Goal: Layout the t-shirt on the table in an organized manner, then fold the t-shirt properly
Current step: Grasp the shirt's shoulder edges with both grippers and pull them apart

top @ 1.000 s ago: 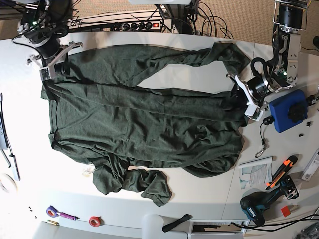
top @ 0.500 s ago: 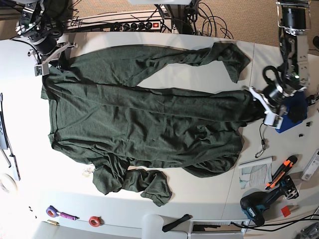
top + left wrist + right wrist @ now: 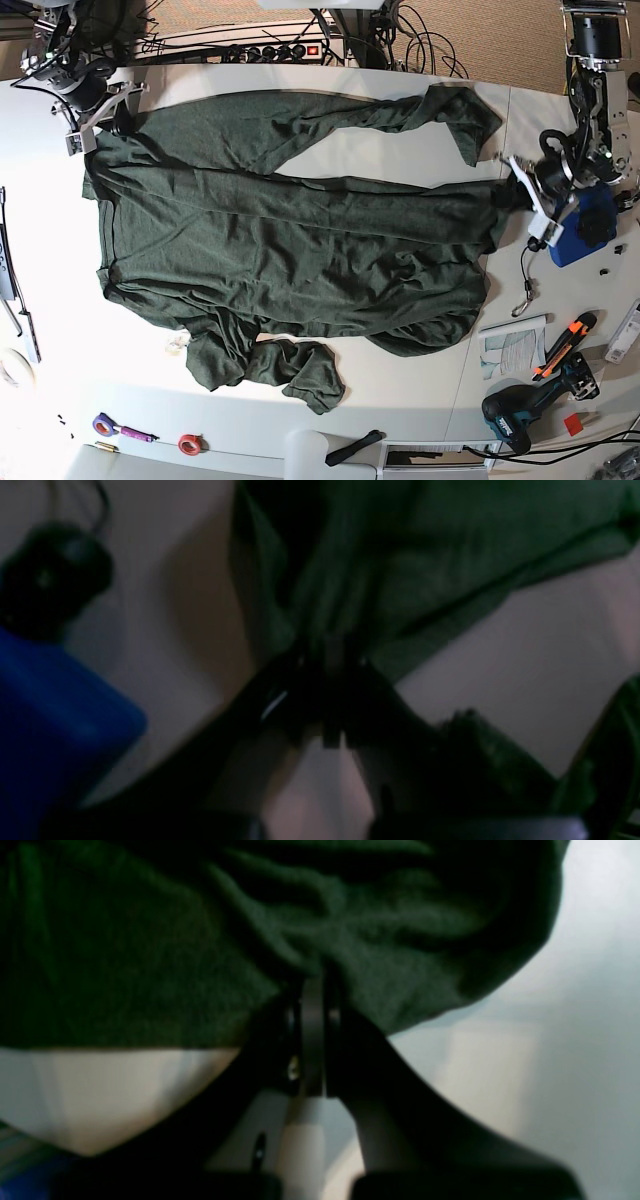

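Observation:
The dark green t-shirt (image 3: 300, 240) lies spread across the white table (image 3: 400, 400), with folds along its middle and a bunched sleeve at the near left. My left gripper (image 3: 517, 197) is at the shirt's right edge, shut on a pinch of the fabric (image 3: 350, 595); the left wrist view shows the black fingertips (image 3: 305, 680) meeting in the cloth. My right gripper (image 3: 103, 125) is at the far left corner, shut on the fabric (image 3: 150, 955), which drapes over its fingertips (image 3: 312, 1005).
A blue box (image 3: 585, 225) sits right beside the left gripper and shows as the blue box (image 3: 50, 720) in its wrist view. A drill (image 3: 520, 410), an orange cutter (image 3: 565, 345) and paper (image 3: 510, 345) lie at the near right. Tape rolls (image 3: 190, 443) are at the near edge, a power strip (image 3: 270, 50) behind.
My left gripper has moved outward to the right, drawing the shirt's edge with it. My right gripper has moved down and left, and the shirt is spread about as wide as before.

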Available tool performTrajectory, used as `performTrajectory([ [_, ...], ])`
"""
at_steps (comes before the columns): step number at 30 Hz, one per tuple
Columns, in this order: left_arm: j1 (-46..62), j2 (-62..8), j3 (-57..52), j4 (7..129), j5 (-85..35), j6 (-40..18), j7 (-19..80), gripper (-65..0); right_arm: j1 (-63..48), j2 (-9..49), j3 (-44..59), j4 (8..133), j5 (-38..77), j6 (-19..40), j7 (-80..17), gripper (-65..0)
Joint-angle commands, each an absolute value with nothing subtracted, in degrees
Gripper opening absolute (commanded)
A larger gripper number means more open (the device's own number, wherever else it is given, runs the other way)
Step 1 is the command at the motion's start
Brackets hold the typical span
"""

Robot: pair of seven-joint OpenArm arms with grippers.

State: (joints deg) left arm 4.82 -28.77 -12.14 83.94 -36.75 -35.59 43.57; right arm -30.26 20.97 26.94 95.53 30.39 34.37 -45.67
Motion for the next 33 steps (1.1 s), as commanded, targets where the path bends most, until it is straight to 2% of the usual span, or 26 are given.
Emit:
performTrajectory([
  [1,4.2,-30.2,-12.6,84.8,-37.3,-35.4,45.1,-61.7,-31.9,21.0,26.4,94.5,25.7,34.8,-55.6,-65.0],
  [5,4.3,-32.6,-12.6,84.8,-38.2,-35.4,50.0,-61.7,-31.9,21.8,26.4,94.5,25.7,34.9,-59.6,-65.0],
  [13,4.3,-37.5,-12.6,84.8,-46.2,-35.4,57.3,-61.8,-32.6,27.5,26.4,94.5,25.7,34.7,-65.6,-65.0],
  [19,4.3,-39.4,-12.6,84.8,-50.7,-36.1,62.0,-61.8,-32.6,28.6,26.7,94.5,25.7,34.7,-69.0,-65.0],
  [23,4.3,-39.4,-12.6,84.8,-57.3,-39.9,67.2,-61.8,-32.6,28.6,26.7,94.5,25.7,34.7,-69.4,-65.0],
  [28,3.9,-39.3,-12.6,84.8,-64.4,-40.0,64.5,-61.8,-32.6,28.6,26.7,94.5,29.2,34.7,-68.6,-65.0],
  [29,3.6,-39.0,-12.8,84.8,-64.9,-40.0,64.5,-61.4,-32.5,28.6,26.7,94.5,30.5,34.7,-68.9,-62.3],
  [32,2.8,-38.9,-13.5,84.8,-67.0,-40.0,64.5,-54.5,-32.6,28.6,26.7,94.5,35.1,34.8,-71.0,-40.9],
  [33,2.7,-38.9,-14.0,84.8,-67.7,-40.0,64.5,-51.7,-32.6,28.6,26.9,94.5,37.8,35.6,-71.0,-39.2],
])
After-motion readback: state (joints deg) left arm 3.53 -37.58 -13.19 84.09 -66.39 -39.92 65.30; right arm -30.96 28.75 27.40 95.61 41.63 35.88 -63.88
